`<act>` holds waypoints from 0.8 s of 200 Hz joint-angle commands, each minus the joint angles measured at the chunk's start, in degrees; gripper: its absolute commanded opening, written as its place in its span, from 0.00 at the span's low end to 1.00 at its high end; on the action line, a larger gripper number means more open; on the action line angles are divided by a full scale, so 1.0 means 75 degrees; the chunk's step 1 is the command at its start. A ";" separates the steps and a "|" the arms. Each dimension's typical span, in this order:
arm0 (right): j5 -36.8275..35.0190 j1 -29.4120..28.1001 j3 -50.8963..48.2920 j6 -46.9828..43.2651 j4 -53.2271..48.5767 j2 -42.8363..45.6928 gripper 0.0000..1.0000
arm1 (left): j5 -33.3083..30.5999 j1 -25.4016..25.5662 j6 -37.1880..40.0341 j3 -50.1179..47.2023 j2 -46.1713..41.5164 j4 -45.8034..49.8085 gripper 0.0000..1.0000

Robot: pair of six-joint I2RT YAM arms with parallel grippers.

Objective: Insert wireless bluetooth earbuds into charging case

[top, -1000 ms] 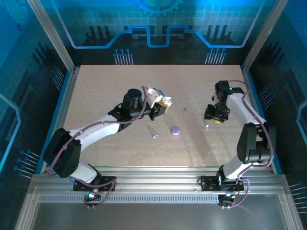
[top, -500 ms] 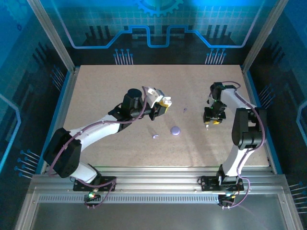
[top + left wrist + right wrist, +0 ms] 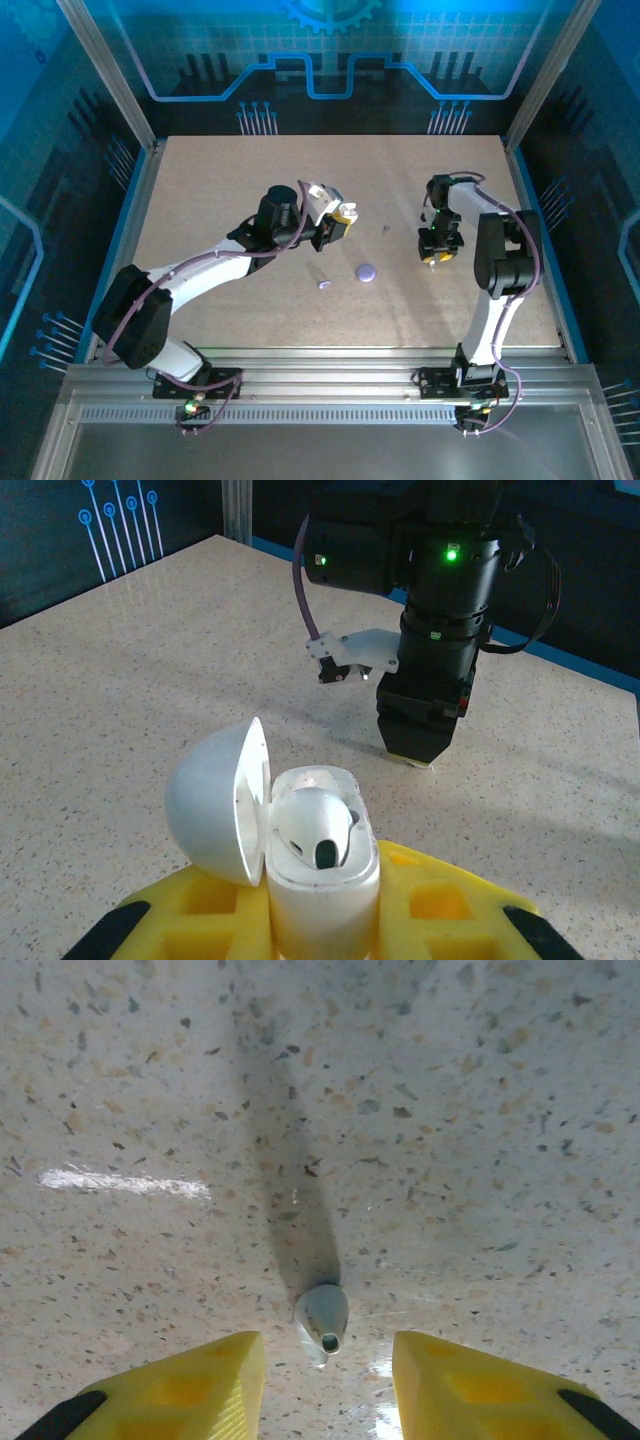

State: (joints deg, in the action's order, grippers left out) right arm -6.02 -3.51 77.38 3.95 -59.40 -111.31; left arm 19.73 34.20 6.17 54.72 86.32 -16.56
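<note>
Charging case [image 3: 322,905] stands open in the left claw [image 3: 343,214], whose yellow fingers [image 3: 430,900] are closed on its lower half. In the left wrist view its domed white lid [image 3: 212,800] is swung out to the left, and the body points up. One earbud [image 3: 312,828] sits in the case, its white rounded head filling the well under the clear rim. From above, the left arm holds the case over the middle of the counter [image 3: 230,180], left of centre.

The second earbud [image 3: 322,1318] lies on the speckled counter directly under the right claw [image 3: 436,254]. In the right wrist view it rests in the gap between the two yellow fingertips [image 3: 190,1385], with bare counter on either side of it. This claw is open around the earbud and touches it with neither finger. The left wrist view shows it pointing straight down, its tips close to the surface.

Between the two arms a round lavender disc [image 3: 366,271] lies flat on the counter. A small pale bit [image 3: 323,285] lies near it to the left, and another tiny speck [image 3: 385,230] lies farther back, both too small to identify
</note>
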 commanded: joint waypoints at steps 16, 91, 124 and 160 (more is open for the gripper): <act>-0.0019 -0.0163 0.0217 -0.0285 -0.0203 -0.0274 0.38 | -0.0093 -0.0013 0.0102 0.0170 0.0039 0.0052 0.21; -0.0292 -0.0259 0.0276 -0.0385 -0.0273 -0.0452 0.36 | -0.0127 -0.0005 0.0126 0.0154 0.0033 0.0075 0.21; -0.0357 -0.0260 0.0277 -0.0407 -0.0295 -0.0534 0.33 | -0.0129 -0.0015 0.0136 0.0135 0.0035 0.0101 0.21; -0.0322 -0.0281 0.0297 -0.0453 -0.0316 -0.0613 0.30 | -0.0134 -0.0011 0.0139 0.0115 0.0033 0.0103 0.21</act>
State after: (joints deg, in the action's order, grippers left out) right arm -8.21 -4.84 78.39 1.41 -59.59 -114.48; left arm 19.25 34.20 6.20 54.72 86.32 -16.49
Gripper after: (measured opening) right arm 0.310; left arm 0.224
